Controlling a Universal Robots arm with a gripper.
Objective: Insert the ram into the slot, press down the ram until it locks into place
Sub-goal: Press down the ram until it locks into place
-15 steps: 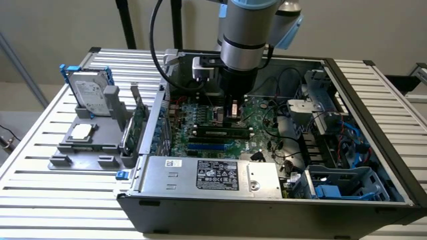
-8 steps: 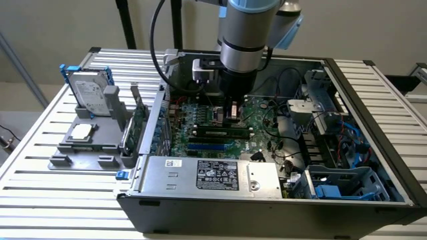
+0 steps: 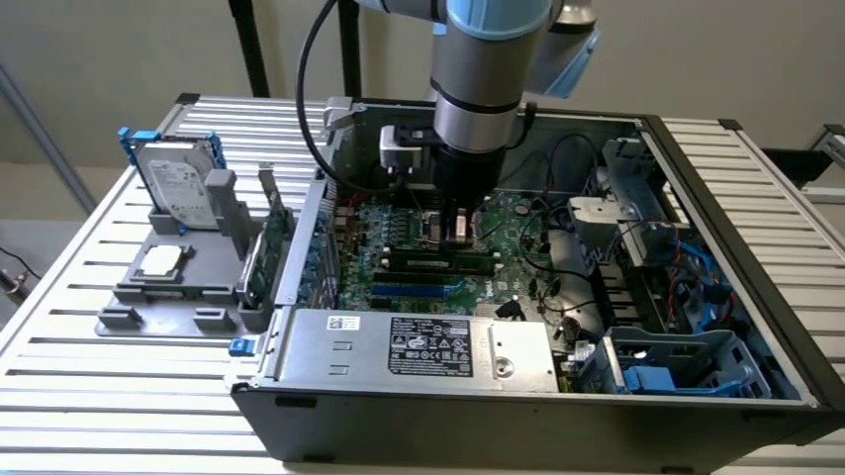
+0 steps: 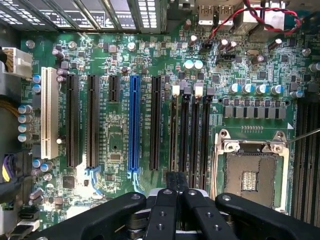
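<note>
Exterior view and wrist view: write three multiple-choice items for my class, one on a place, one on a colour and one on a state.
1. Where is the gripper?
A beside the case, over the table
B inside the open computer case, over the motherboard
C behind the case

2. What colour is the bright expansion slot among the black ones?
A blue
B red
C yellow

3. How is the CPU socket?
A under a fan cooler
B wrapped in cables
C bare, with no chip or cooler

Answers:
1 B, the arm reaches down inside the case walls.
2 A, it shows plainly blue.
3 C, its frame and inner contact field are exposed.
</note>
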